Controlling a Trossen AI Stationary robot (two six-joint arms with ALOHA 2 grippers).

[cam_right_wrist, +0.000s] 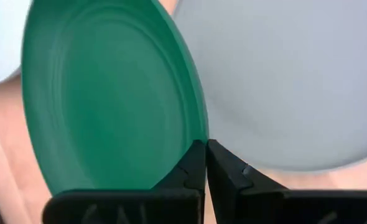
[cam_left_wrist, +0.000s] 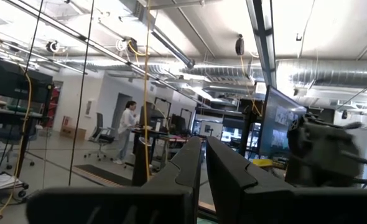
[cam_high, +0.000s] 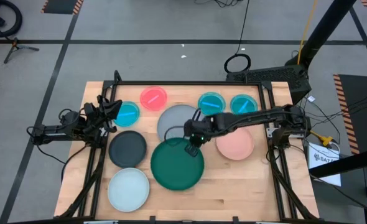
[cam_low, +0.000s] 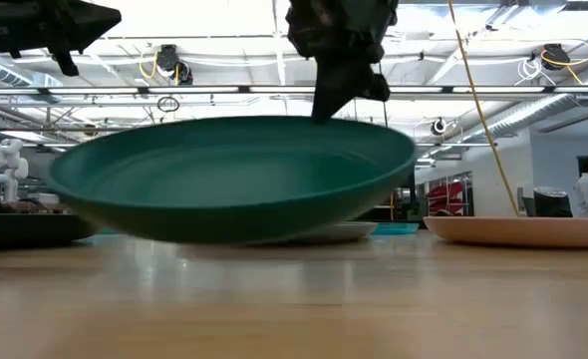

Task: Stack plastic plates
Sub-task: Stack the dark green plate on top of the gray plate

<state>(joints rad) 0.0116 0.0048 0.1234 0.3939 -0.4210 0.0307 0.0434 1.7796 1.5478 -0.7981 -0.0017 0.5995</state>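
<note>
Claw (cam_high: 191, 148) of the right arm is clenched on the far rim of the green plate (cam_high: 177, 164), tilting it off the desk (cam_high: 233, 186) at mid-front, just beside the grey plate (cam_high: 174, 118). Left claw (cam_high: 112, 112) waits at the left edge, nearly closed, empty
</note>
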